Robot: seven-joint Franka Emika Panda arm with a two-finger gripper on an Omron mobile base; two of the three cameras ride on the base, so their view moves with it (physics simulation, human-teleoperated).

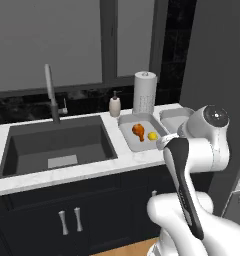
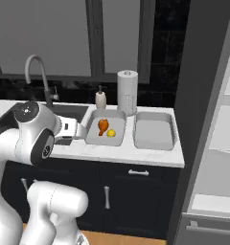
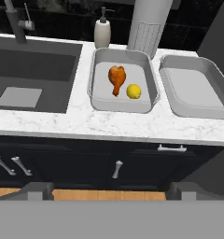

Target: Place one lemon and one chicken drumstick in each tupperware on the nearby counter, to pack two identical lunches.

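Two grey tupperware trays stand side by side on the white marble counter (image 3: 109, 123). The left tupperware (image 3: 104, 99) holds one chicken drumstick (image 3: 116, 78) and one yellow lemon (image 3: 134, 91), lying close together. The right tupperware (image 3: 193, 91) has nothing in it. My gripper (image 3: 112, 192) is open with nothing between its fingers, held back from the counter's front edge and above the navy cabinet doors, facing the left tupperware. The right base view shows the same drumstick (image 2: 103, 126) and lemon (image 2: 111, 133), with the hand to their left.
A dark sink (image 3: 32, 70) with a faucet (image 1: 51, 92) lies left of the trays. A soap dispenser (image 3: 102, 31) and a paper towel roll (image 3: 149, 23) stand behind them. The grey fridge (image 2: 217, 143) rises at the counter's right end.
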